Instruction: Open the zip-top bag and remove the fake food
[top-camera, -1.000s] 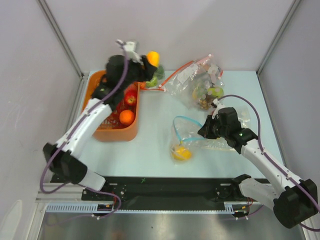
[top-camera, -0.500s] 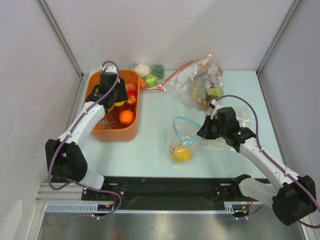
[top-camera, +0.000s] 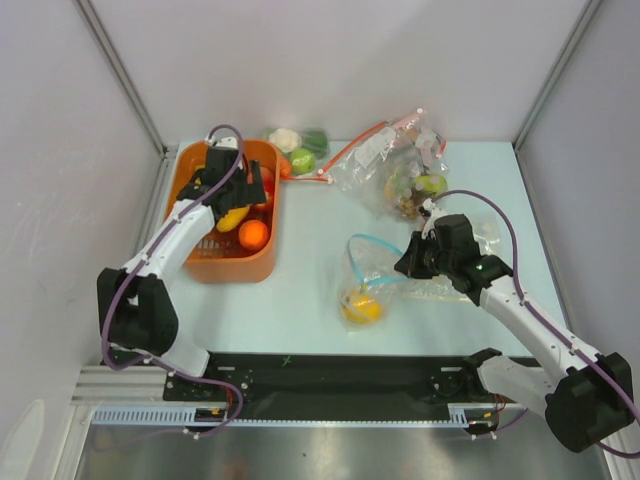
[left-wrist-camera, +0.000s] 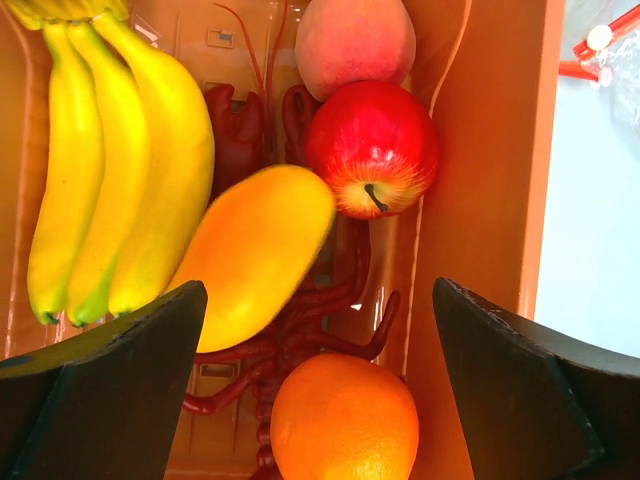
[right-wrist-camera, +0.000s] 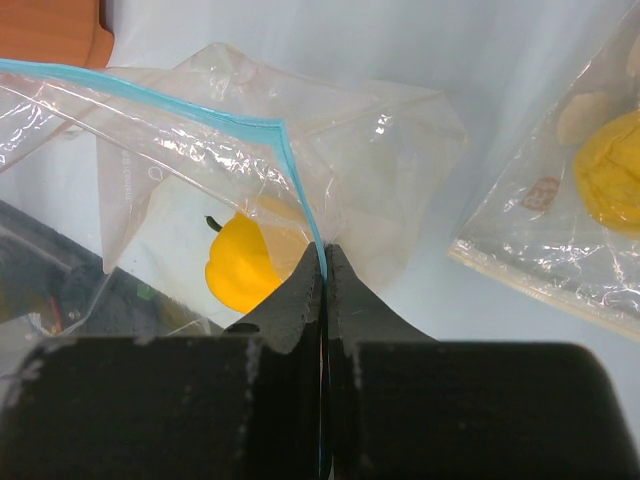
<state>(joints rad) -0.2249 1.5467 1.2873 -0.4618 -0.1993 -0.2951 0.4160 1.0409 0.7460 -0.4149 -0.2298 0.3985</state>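
Clear, teal-edged zip-top bag (right-wrist-camera: 200, 170); orange basket (top-camera: 236, 268); red apple (left-wrist-camera: 370, 140).

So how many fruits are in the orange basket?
5: banana bunch, mango beside it, red apple next to a peach along the basket wall, and an orange near the mango. Others may be hidden underneath.

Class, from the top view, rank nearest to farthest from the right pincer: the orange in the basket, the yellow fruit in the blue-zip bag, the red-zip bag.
1. Yellow fruit, near-left of the right pincer, inside the blue-zip bag.
2. Red-zip bag, behind it.
3. Orange, far left, in the basket.
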